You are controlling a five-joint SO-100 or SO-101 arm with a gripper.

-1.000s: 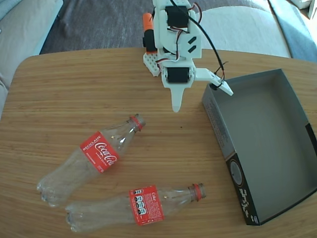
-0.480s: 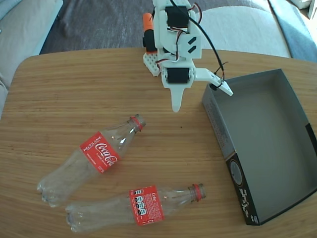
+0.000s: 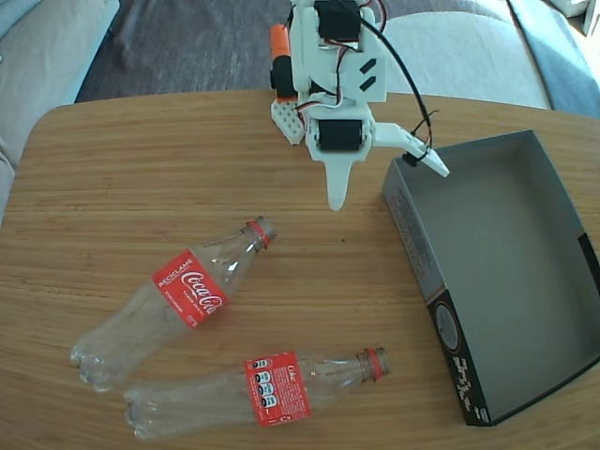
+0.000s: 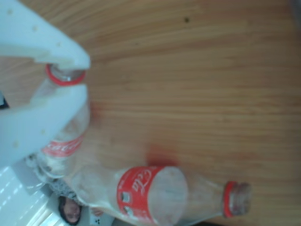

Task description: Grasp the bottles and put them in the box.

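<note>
Two clear bottles with red labels lie on the wooden table. One bottle (image 3: 178, 295) lies slanted at the left, the other bottle (image 3: 258, 392) near the front edge, necks toward the right. The box (image 3: 419, 246), grey inside with a black printed side, sits at the right with nothing in it. My white gripper (image 3: 388, 189) hangs closed above the table between the bottles and the box, the wrist camera's mount over the box's near corner. In the wrist view a white finger (image 4: 42, 42) partly covers one bottle (image 4: 63, 146). The other bottle (image 4: 155, 195) lies below it.
The arm's base (image 3: 291, 117) stands at the table's far edge, with an orange part (image 3: 278, 42) behind it. Light cushions (image 3: 459, 56) and a dark rug lie beyond the table. Bare wood (image 3: 141, 169) spreads over the far left.
The arm has shifted a little, and the wrist camera's mount has moved slightly farther right over the box corner. Bottles and box lie where they were.
</note>
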